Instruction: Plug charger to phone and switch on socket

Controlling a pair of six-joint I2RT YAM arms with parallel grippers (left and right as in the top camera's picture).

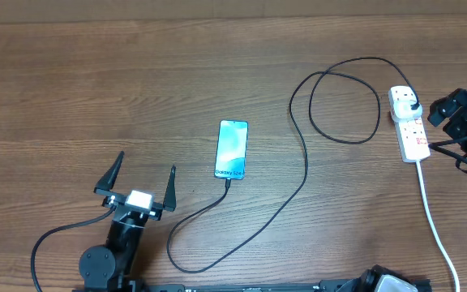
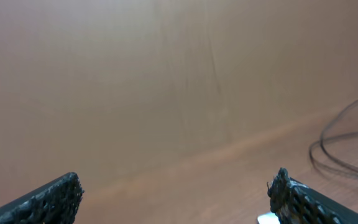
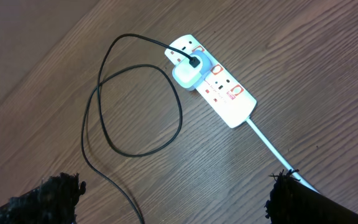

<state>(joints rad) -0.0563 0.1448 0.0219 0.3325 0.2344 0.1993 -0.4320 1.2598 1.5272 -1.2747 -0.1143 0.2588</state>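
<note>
- Phone (image 1: 232,149) lies flat on the wooden table (image 1: 96,81), just left of the centre of the overhead view, screen up and lit in a pale blue-white gradient.
- Its long axis runs almost top to bottom in the frame.
- My charger (image 1: 302,154) is a thin black cable, and its tip meets the phone's lower edge. I cannot tell whether the connector is fully seated.
- From there the cable swings down to the lower middle of the frame and climbs to the right. It makes a wide loop at upper right and ends at the socket (image 1: 409,122).
- The socket is a white power strip at the right edge of the overhead view, well apart from the phone.
- In my right wrist view the socket (image 3: 229,99) lies diagonally at upper centre, with a pale plug (image 3: 188,74) in its upper end and the black cable entering it.
- Red-marked switches (image 3: 234,92) show on the strip; I cannot read which way they are set.
- The strip's white cord (image 3: 272,149) runs off to the lower right.
- My left gripper (image 1: 147,162) sits at lower left, near the phone but not touching it, fingers spread wide and holding nothing.
- My right gripper (image 3: 173,202) hovers near the socket, fingers wide apart with the black cable on the table seen between them.
</note>
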